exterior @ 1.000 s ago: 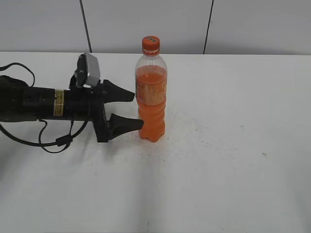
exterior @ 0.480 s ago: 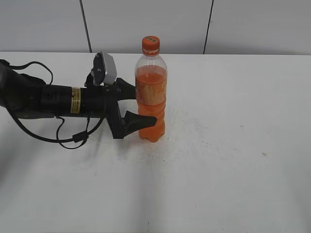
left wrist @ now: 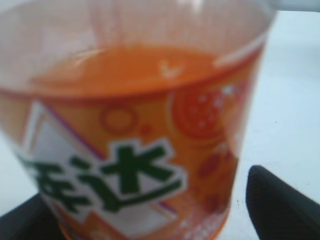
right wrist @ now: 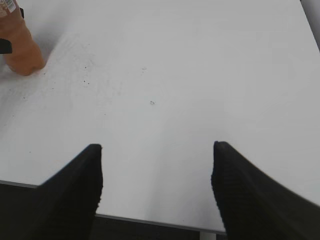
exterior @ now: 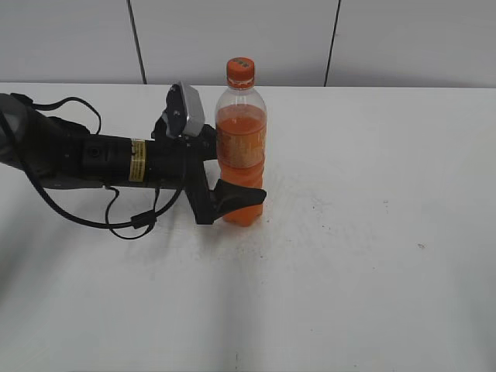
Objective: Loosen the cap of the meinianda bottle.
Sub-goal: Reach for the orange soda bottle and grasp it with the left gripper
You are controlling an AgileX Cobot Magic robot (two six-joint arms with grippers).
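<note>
The meinianda bottle (exterior: 242, 155) stands upright on the white table, with orange liquid, an orange-yellow label band and the orange cap (exterior: 240, 72) on top. My left gripper (exterior: 232, 174) is open, with one black finger on each side of the bottle's lower body at label height. In the left wrist view the bottle (left wrist: 130, 125) fills the frame, and my left gripper (left wrist: 145, 215) shows a gap between the right finger and the bottle. My right gripper (right wrist: 157, 150) is open and empty over the table's front edge. The bottle's base (right wrist: 20, 50) shows far to its left.
The white table (exterior: 349, 232) stretches to the right and front of the bottle, with small dark specks. A grey panelled wall (exterior: 232, 39) stands behind it. The left arm's black cable (exterior: 132, 221) hangs in loops along the arm. The right arm is not in the exterior view.
My left gripper has moved right along the table until its open fingers straddle the bottle's body. The bottle has not moved.
</note>
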